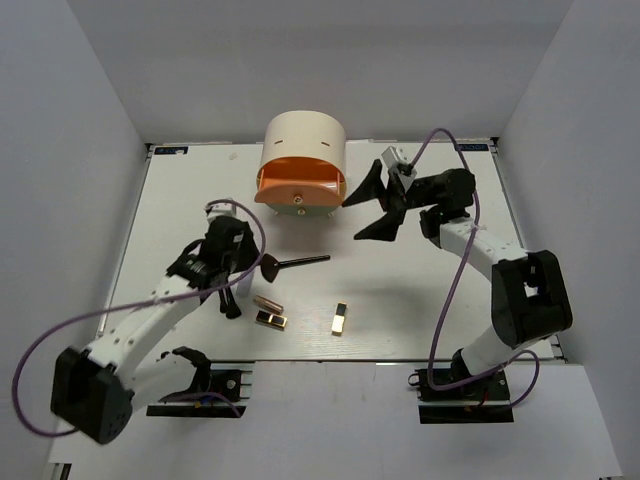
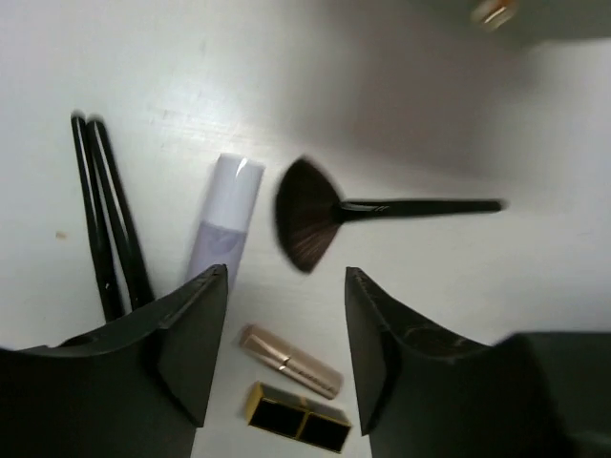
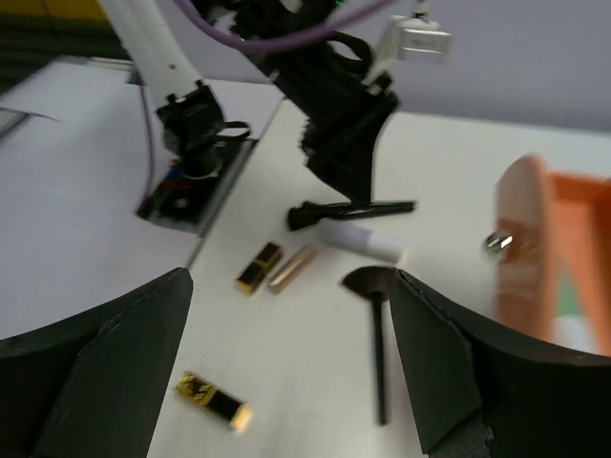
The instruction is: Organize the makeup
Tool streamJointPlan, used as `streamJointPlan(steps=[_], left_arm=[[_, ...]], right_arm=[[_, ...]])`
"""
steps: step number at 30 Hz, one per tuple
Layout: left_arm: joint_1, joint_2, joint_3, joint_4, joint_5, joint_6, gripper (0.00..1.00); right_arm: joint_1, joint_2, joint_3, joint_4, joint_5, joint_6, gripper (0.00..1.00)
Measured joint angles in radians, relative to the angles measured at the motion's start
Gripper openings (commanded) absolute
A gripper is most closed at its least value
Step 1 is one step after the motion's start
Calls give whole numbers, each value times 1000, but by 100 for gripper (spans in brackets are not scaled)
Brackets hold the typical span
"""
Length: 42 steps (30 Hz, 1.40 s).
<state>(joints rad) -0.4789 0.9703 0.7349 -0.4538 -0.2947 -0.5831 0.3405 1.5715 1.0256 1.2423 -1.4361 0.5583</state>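
My left gripper (image 1: 222,283) (image 2: 284,277) is open and empty, hovering above the makeup. Under it lie two thin black brushes (image 2: 105,219), a white tube (image 2: 227,215), a fan-headed brush (image 2: 315,215) (image 1: 295,264), a copper lipstick (image 2: 291,361) (image 1: 267,303) and a gold-and-black case (image 2: 299,418) (image 1: 271,320). A second gold-and-black case (image 1: 341,319) (image 3: 212,401) lies apart to the right. My right gripper (image 1: 372,207) (image 3: 289,277) is open and empty, held in the air right of the cream box. The mint-green bottle is not clearly seen.
The cream cylindrical box (image 1: 303,140) stands at the back middle with an orange drawer (image 1: 300,185) (image 3: 554,258) pulled open toward the front. The white table (image 1: 450,320) has grey walls on three sides.
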Motion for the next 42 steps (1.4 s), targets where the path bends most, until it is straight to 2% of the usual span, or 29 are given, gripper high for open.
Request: streamJointPlan(steps=[3,6,15,19,22,24,28,33,34,38,42], left_arm=[[1,169,36,-76,3,-3,69],[6,266,60,-130,14,2,72],[48,321,79,-147,44,50,73],[61,323,79,-143,49,63,73],[65,313,79,-139,57,68,74],[65,300,79,-129,68,71,74],[70,284,79,-111,78,76,74],[73,281,79,-105,82,86,75],[77,281,79,-105,84,89,74],[92,307,80,-111,95,100,69],[115,373,95,-135,115,123,61]], right_arm=[[-11,17,-61,36,-30,176,89],[-29,48,-89,42,-42,320,89],[-82,69,-54,48,-59,485,89],[-85,103,161,53,-70,612,89],[-84,216,523,58,-64,787,89],[-83,282,747,50,-28,820,89],[-70,274,916,-142,88,623,89],[8,251,1126,-612,408,147,89],[31,230,1122,-700,503,19,89],[106,118,949,-769,634,-137,89],[112,86,787,-799,675,-203,67]])
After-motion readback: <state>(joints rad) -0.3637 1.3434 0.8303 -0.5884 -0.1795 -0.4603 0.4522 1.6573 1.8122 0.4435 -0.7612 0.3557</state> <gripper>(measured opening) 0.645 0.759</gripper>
